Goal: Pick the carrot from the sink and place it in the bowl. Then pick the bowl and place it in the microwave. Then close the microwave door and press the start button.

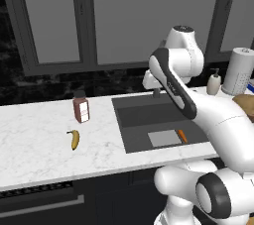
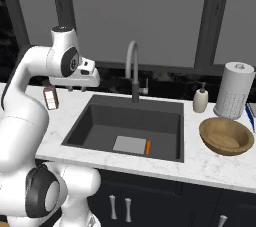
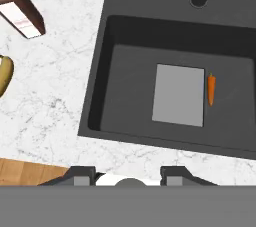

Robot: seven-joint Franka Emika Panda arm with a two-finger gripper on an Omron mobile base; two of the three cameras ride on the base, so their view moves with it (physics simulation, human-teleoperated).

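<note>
The carrot (image 3: 211, 89) lies flat on the floor of the sink (image 2: 90, 116), just beside the light grey patch (image 3: 179, 95), at the patch's 3 o'clock in the hand view. In the right base view the carrot (image 2: 148, 146) sits at the 6 o'clock part of the basin, below the faucet (image 2: 132, 68).

The pincer (image 3: 128, 175) hangs above the bench (image 1: 34, 140) at the sink's near edge, well apart from the carrot. Its fingertips (image 3: 80, 175) stand parted with nothing between them: released.

The bowl (image 2: 226, 136) rests upright on the bench at the sink's 3 o'clock, near a soap dispenser (image 2: 201, 98) and a paper towel roll (image 2: 234, 90). In the left base view a banana (image 1: 74, 139) and a small brown carton (image 1: 81, 109) stand at the sink's 9 o'clock.
</note>
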